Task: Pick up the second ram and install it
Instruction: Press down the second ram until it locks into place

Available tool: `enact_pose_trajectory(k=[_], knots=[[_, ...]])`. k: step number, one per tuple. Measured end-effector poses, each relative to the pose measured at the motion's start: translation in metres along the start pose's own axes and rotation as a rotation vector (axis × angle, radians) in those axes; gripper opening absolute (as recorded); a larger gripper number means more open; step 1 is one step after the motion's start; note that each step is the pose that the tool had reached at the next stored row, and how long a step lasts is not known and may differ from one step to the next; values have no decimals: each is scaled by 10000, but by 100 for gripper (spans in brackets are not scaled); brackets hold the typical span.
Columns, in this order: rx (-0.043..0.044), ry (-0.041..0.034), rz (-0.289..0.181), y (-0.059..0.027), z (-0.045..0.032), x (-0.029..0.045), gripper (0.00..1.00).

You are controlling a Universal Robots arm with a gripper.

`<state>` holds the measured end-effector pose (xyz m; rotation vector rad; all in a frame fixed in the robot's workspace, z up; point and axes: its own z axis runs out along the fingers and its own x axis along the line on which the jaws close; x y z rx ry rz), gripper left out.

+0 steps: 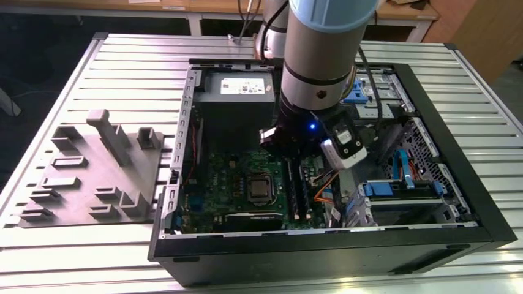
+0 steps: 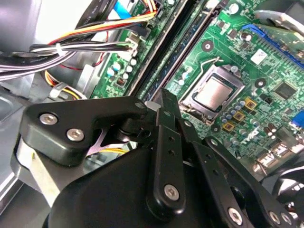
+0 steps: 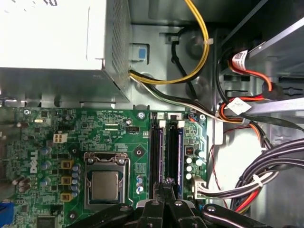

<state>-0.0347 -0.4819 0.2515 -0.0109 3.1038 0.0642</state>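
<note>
"Where was the ram [image 3: 174,151]?"

"Standing in its slot on the board [image 3: 118,137], a twin stick [image 3: 156,151] just beside it. The first wrist view showed both end to end; the second showed them slanting away past the CPU [image 2: 212,92]."

"And the claw [image 3: 166,183]?"

"Pinched narrow with nothing between the tips, poised at the slots' near end. The exterior view added the arm [image 1: 327,61] reaching into the case [image 1: 457,202], tray [image 1: 90,177] well apart."
</note>
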Motion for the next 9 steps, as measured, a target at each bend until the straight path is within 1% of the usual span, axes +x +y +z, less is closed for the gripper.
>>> enact_pose_trajectory(k=[2,9], knots=[[-1,-2,0,1,-22,-1,10],[-1,-2,0,1,-23,-1,10]])
